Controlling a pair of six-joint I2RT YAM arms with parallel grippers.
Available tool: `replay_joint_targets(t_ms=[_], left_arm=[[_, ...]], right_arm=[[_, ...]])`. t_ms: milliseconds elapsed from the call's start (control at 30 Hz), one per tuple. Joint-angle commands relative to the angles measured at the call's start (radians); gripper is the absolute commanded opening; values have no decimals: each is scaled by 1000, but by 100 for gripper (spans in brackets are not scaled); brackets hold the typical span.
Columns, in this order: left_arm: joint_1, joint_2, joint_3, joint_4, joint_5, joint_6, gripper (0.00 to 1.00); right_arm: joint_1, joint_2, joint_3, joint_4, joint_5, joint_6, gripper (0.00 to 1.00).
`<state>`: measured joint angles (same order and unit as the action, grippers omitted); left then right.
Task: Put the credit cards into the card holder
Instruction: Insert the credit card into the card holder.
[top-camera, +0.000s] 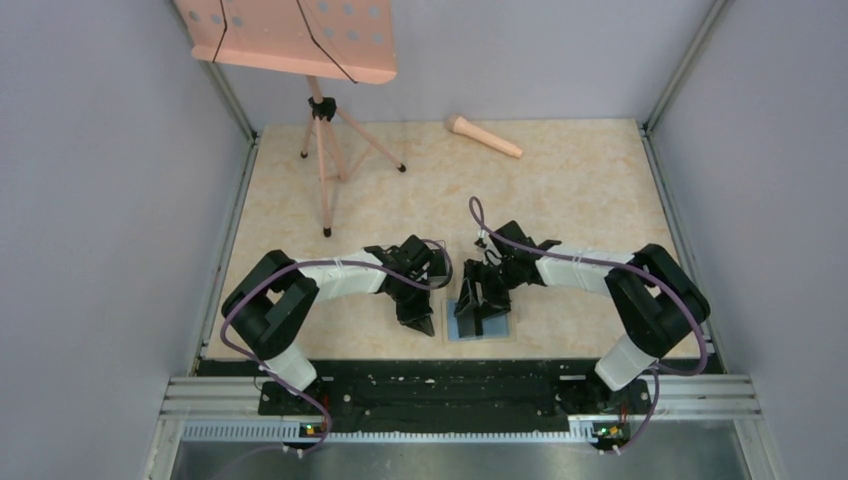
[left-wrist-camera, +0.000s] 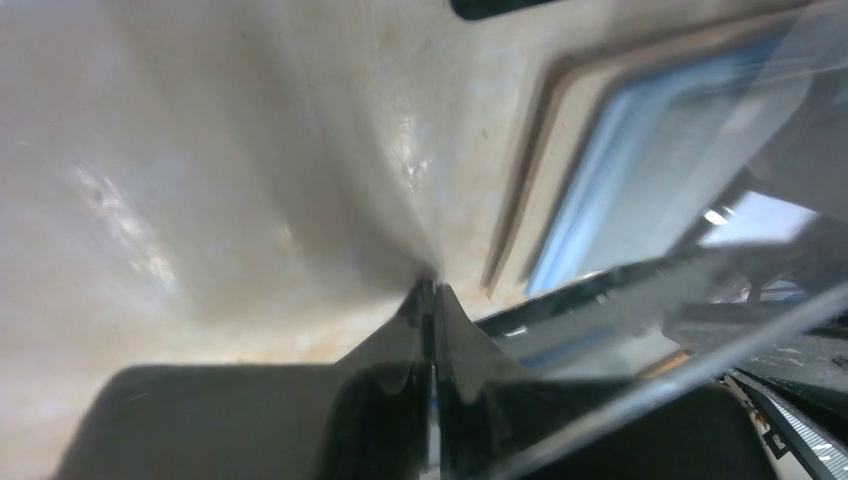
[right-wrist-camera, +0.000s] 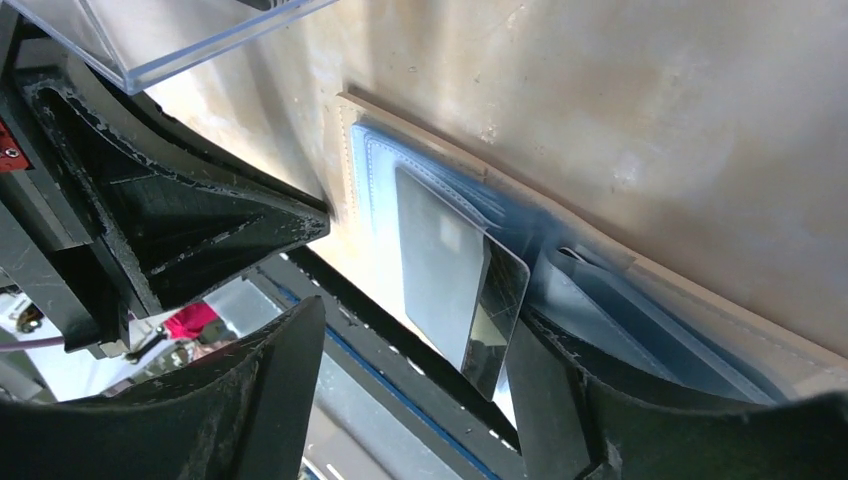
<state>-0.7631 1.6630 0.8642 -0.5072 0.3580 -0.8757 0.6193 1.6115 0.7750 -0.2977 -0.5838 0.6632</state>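
Note:
The card holder (top-camera: 497, 331) lies open near the table's front edge, light blue inside (right-wrist-camera: 600, 300) with a beige rim. A shiny grey credit card (right-wrist-camera: 445, 275) stands partly in one of its pockets, its free end raised. My right gripper (right-wrist-camera: 415, 320) is open around that card, which sits nearer the right finger (right-wrist-camera: 545, 400); seen from above, this gripper (top-camera: 478, 305) hangs over the holder. My left gripper (left-wrist-camera: 432, 292) is shut, its tips on the table just left of the holder's edge (left-wrist-camera: 520, 200). From above, the left gripper (top-camera: 420, 322) is beside the holder.
A clear plastic box (right-wrist-camera: 170, 35) sits close above the left gripper and crosses the left wrist view. A pink music stand (top-camera: 300, 40) on a tripod stands at the back left. A peach microphone-shaped object (top-camera: 485, 137) lies at the back. The black front rail (top-camera: 430, 385) runs just in front of the holder.

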Motion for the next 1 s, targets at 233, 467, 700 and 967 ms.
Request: replay_joint_targets(t_ms=[233,467,700,967], left_arm=[[-13,29,37,8,-17,34,5],[-35,48,72,24,11,44,5],[-48,17,79,3,-24,48,8],[-52,-169,104,-74,-185,95,41]], right_arm=[[88,53,52,-32,100,-37,59],[96,83,22,142,2,38,53],[97,82,31,110,7,40,27],[98,-16,92,-60,105,-23,62]])
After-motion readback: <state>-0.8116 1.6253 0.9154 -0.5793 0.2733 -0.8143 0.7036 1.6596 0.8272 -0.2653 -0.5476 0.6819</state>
